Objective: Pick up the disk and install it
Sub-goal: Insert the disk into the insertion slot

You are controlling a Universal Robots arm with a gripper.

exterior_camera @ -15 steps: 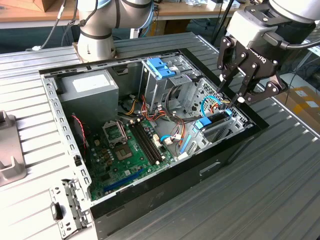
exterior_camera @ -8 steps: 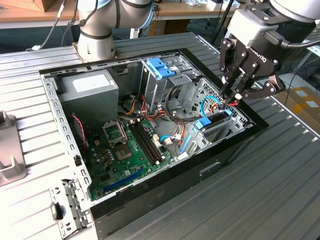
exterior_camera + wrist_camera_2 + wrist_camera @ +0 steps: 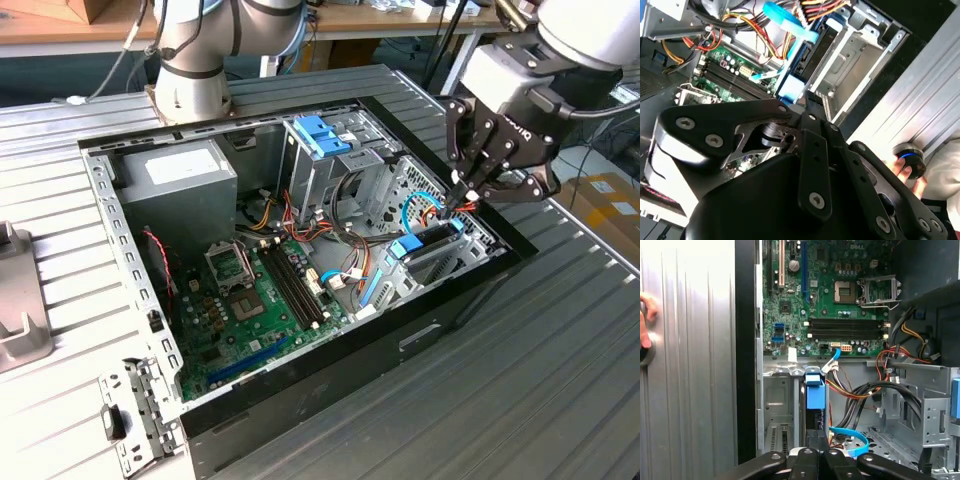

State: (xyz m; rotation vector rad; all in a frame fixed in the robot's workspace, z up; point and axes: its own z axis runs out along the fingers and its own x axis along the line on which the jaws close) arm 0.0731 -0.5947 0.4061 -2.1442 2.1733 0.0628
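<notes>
- Jaws of the gripper (image 3: 462,197) looked closed and empty above the disk, the drive bay keeping it upright on edge.
- It sat partly down in the drive bay (image 3: 452,262), at the computer case's (image 3: 330,385) corner beside the motherboard (image 3: 265,300).

Only the DELL logo on the motherboard can be made out: white lettering on the black body of the gripper (image 3: 462,197) sits half hidden, other white print near the edge of the motherboard (image 3: 840,305) runs too fine, and the white sticker (image 3: 183,166) on the power-supply box (image 3: 150,205) is blank-looking.
</notes>
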